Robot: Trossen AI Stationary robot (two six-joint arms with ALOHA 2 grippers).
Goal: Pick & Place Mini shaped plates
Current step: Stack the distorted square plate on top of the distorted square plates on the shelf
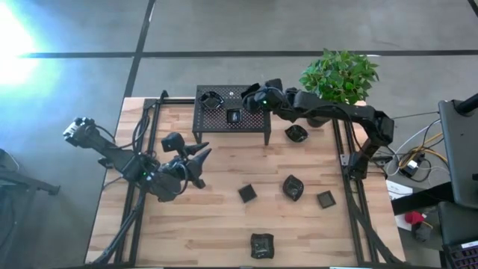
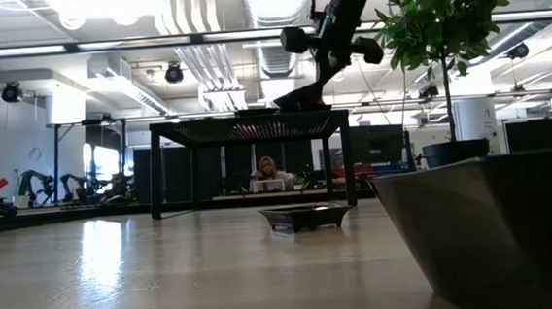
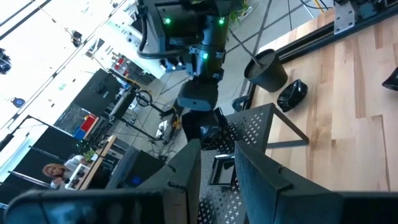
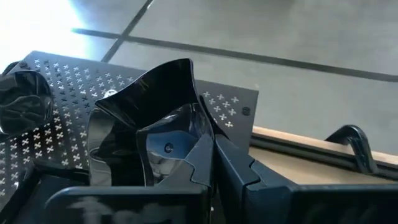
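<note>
My right gripper (image 1: pixel 250 96) hangs over the perforated rack (image 1: pixel 258 118), fingers pinched on the rim of a glossy leaf-shaped mini plate (image 4: pixel 146 134), held tilted above the rack top. Two mini plates already sit on the rack: a rounded one (image 1: pixel 211 99) and a square one (image 1: pixel 234 116). Five more plates (image 1: pixel 293 187) lie on the table (image 1: pixel 209 217) in front of the rack. My left gripper (image 1: pixel 200 158), fingers spread, waits in front of the rack.
</note>
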